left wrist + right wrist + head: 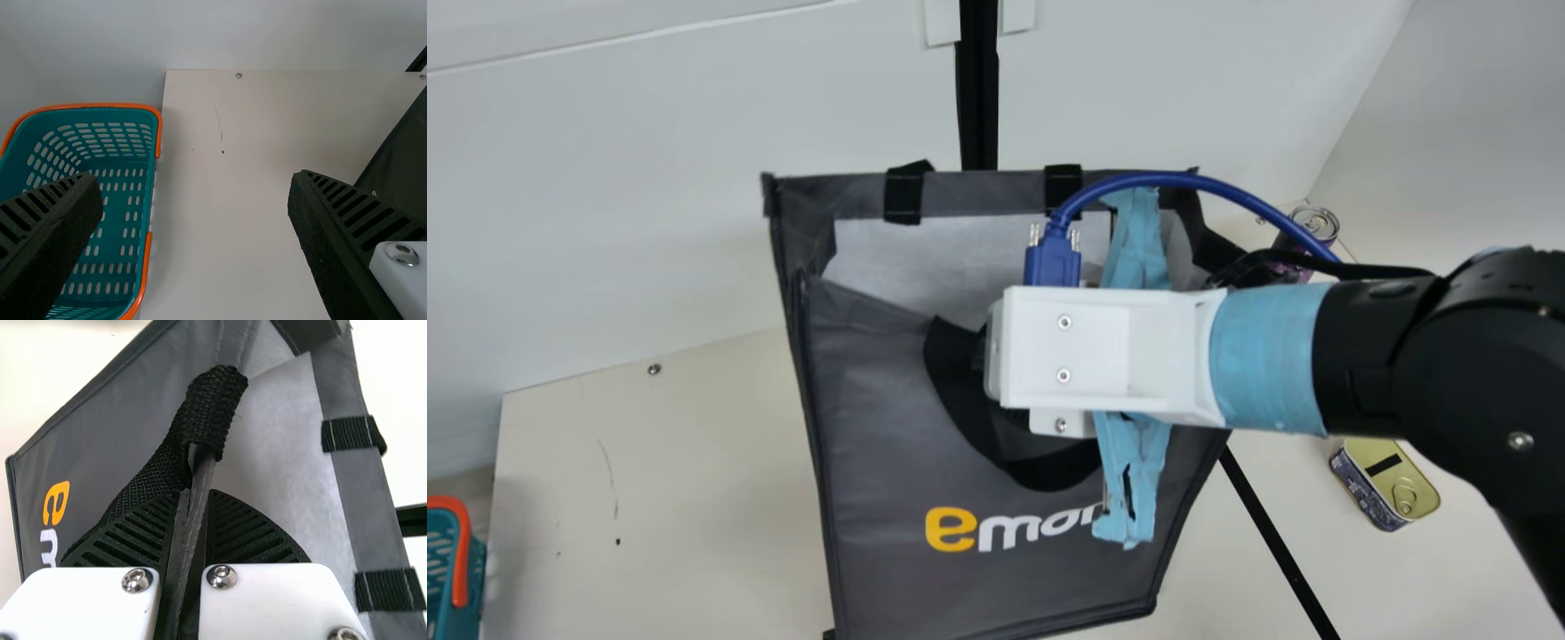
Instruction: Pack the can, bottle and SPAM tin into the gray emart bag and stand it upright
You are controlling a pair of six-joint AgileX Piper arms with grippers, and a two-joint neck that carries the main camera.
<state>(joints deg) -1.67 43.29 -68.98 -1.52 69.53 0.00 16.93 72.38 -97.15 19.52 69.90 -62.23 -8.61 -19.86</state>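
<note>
Right gripper (pixel 193 499) pinched on bag rim; job is mouth open, base flat

Bag (pixel 880 400): front rim (pixel 201 479) clamped between the right fingers, strap (pixel 207 413) lapped over the rim just past the tips. Mouth part open, front wall sagging inward off the back rim (pixel 983 194). Left gripper (pixel 193 179): fingers wide apart, nothing between them, out to the left of the bag, on the side where the basket (pixel 127 180) sits. Can (pixel 1316 222) off the bag's back right corner. Tin (pixel 1392 484) to the right of the bag, near its front.

My read: shaping the bag comes first, loading after. Draw the front rim away from the back rim, slow and level. Don't lift, or the base comes up and the bag tips. Get the strap outside the mouth or it'll snag the load. Left could brace the near side rim. Right should let go only once the walls hold; both items are on its side.
</note>
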